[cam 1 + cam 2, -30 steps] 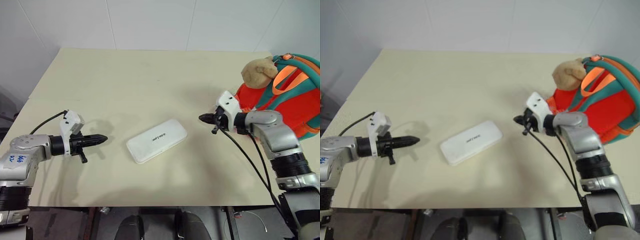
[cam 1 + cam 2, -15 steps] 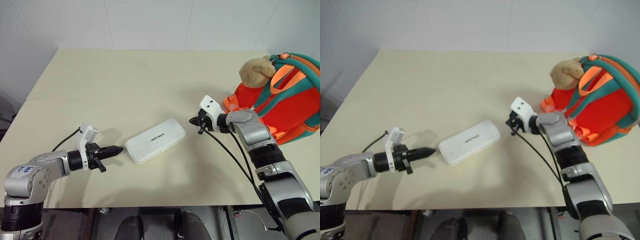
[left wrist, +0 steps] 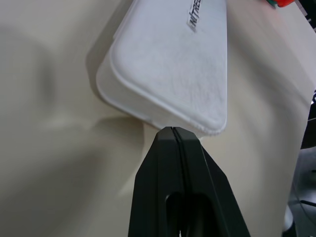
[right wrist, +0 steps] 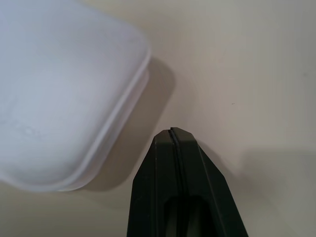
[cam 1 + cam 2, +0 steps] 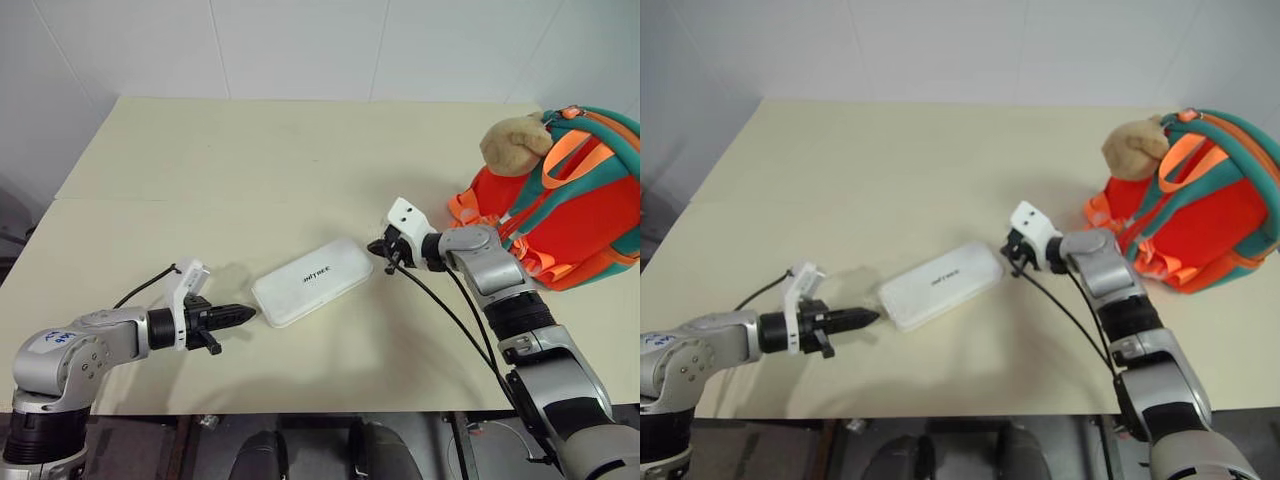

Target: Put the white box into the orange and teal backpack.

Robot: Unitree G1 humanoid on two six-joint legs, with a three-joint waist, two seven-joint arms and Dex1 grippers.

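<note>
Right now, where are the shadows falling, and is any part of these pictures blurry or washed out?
Left eye view: soft shadows lie on the table beside the left gripper and under the right gripper. Left wrist view: the white box is sharp, lettering readable, with a shadow along its edge. Right wrist view: the box is bright and soft-edged, with a dark shadow beside it.

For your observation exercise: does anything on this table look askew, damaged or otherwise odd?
Nothing stands out. The white box lies flat and whole, diagonally on the table. The orange and teal backpack sits at the table's right edge. The shut left gripper and right gripper flank the box's ends.
</note>
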